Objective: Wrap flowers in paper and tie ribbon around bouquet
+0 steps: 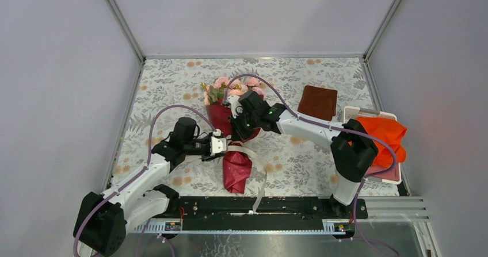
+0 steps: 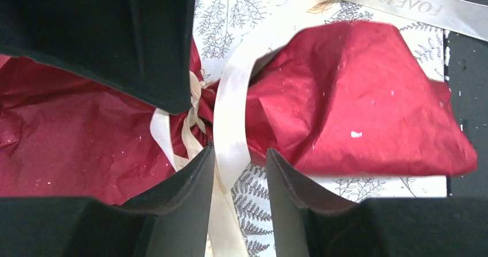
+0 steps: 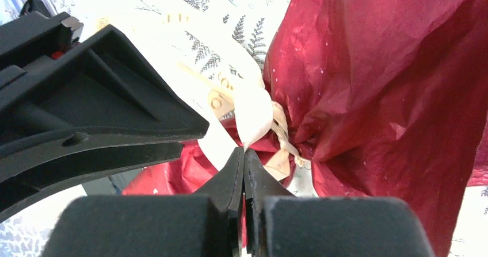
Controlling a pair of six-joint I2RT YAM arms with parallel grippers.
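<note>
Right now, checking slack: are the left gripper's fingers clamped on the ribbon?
No: the left gripper's fingers stand apart, the ribbon passing between them.

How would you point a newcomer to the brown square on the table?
On the floral table, go far right to the white tray holding the orange-red cloth. The brown square lies flat off that tray's far-left corner. It is the only dark, flat piece; everything nearby is bright or crumpled.

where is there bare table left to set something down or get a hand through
Free: far-left table, between back wall and left arm; near right, between ribbon and right arm base. Crowded: centre, where left gripper and right gripper meet at the bouquet's neck.
</note>
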